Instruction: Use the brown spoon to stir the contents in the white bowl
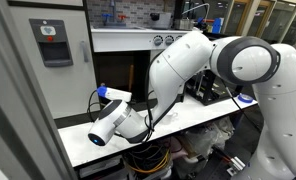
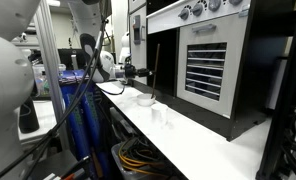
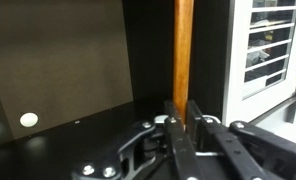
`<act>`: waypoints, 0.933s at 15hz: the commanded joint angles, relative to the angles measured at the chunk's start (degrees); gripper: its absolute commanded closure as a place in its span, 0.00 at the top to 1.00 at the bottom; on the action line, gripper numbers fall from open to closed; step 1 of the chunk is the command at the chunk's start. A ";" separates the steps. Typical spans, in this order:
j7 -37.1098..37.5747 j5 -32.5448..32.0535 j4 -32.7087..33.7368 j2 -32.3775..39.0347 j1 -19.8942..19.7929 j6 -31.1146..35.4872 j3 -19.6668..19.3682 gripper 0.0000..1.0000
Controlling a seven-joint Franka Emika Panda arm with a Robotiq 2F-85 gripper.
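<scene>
In the wrist view the brown spoon (image 3: 184,50) rises straight up from between my jaws as an orange-brown handle; its head is out of that view. My gripper (image 3: 183,120) is shut on the handle. In an exterior view the gripper (image 2: 146,72) reaches sideways over the white table, and the spoon (image 2: 154,60) stands nearly upright as a thin dark stick. Its lower end comes down at the white bowl (image 2: 145,99). The contents are too small to make out there.
A small pale translucent cup (image 2: 160,114) stands on the white table (image 2: 203,140) just in front of the bowl. A steel oven (image 2: 203,60) with a vented door rises close behind them. My own arm (image 1: 203,65) fills much of an exterior view. Cables (image 2: 138,155) hang under the table.
</scene>
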 commanded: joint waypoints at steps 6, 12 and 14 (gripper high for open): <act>0.06 -3.76 -4.69 -2.08 -0.42 -0.90 0.07 0.03; 0.15 -4.27 -5.04 -1.55 -0.32 -0.67 0.63 0.03; 0.29 -3.77 -4.78 -1.07 -0.23 -0.45 1.07 0.03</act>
